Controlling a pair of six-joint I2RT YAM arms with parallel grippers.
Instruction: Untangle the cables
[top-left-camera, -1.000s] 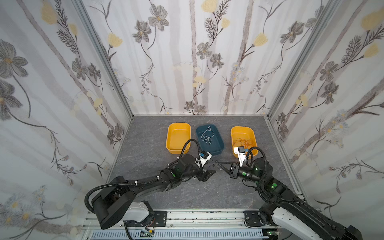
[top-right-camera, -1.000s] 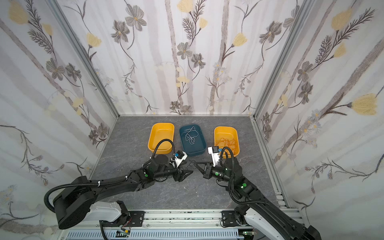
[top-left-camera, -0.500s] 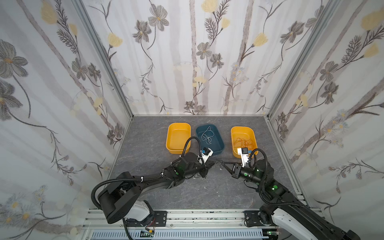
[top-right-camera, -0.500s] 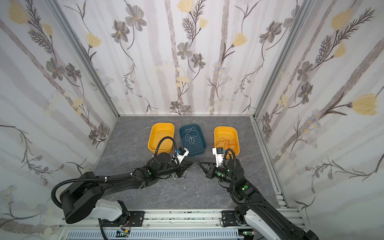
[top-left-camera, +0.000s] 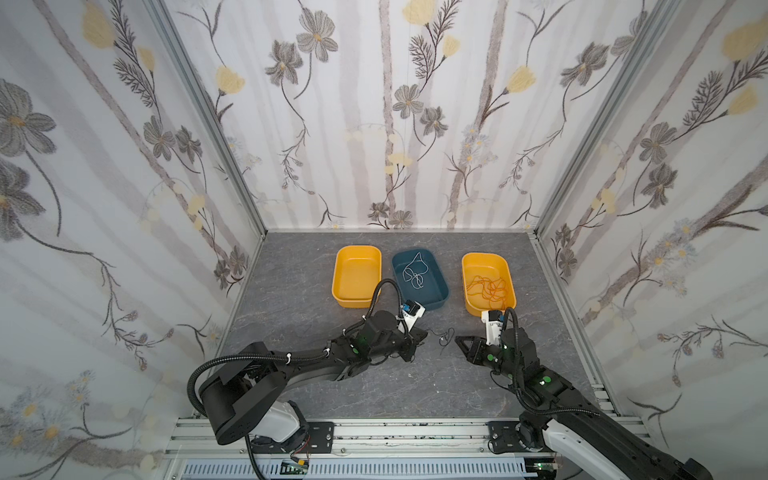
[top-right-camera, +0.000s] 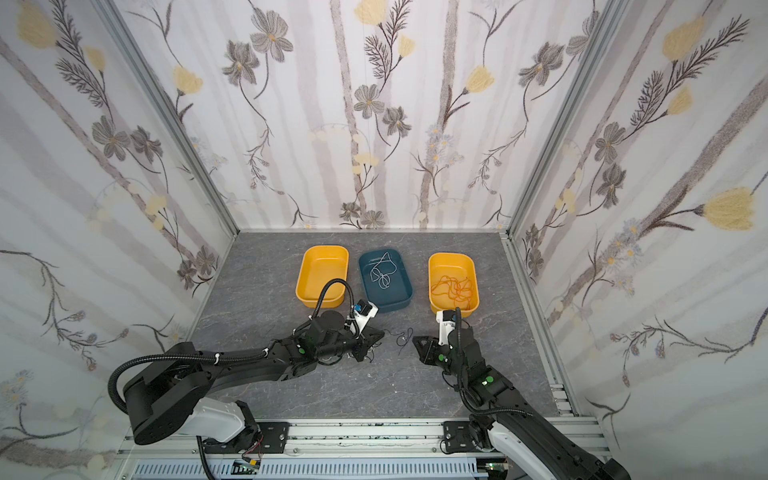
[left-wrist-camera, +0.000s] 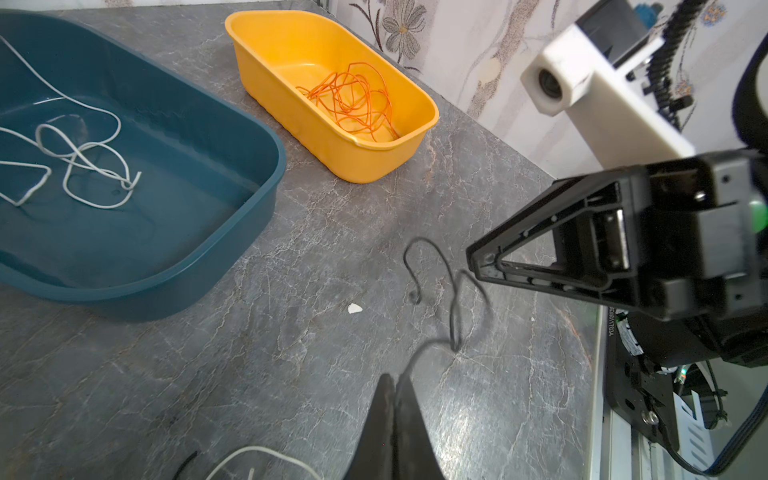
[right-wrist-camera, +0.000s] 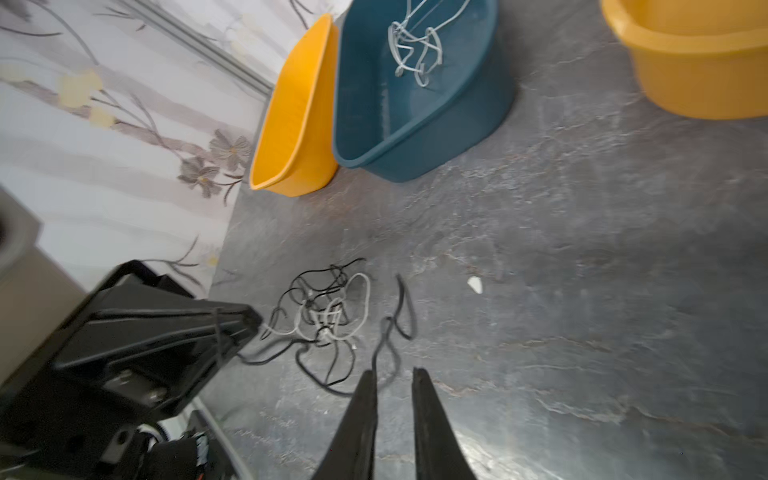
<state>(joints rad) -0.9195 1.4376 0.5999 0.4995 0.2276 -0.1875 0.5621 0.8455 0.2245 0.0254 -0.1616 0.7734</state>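
In both top views an orange cable (top-left-camera: 488, 289) lies alone in the right yellow tray (top-left-camera: 484, 264) and a white cable (top-left-camera: 413, 274) in the blue tray (top-left-camera: 440, 297). The left yellow tray (top-left-camera: 356, 270) is empty, so two strands look sorted. A black cable (top-right-camera: 403, 337) trails on the worktop (top-right-camera: 374, 395) between the left gripper (top-right-camera: 376, 336) and right gripper (top-right-camera: 415, 341). The left wrist view shows the left fingers (left-wrist-camera: 384, 415) clenched on that black cable. The right wrist view shows a black-and-white knot (right-wrist-camera: 328, 311) left to separate, and the right fingers (right-wrist-camera: 361, 415) parted, gripping nothing. A second ago the left was released, the right clenched, and the two sat closer together
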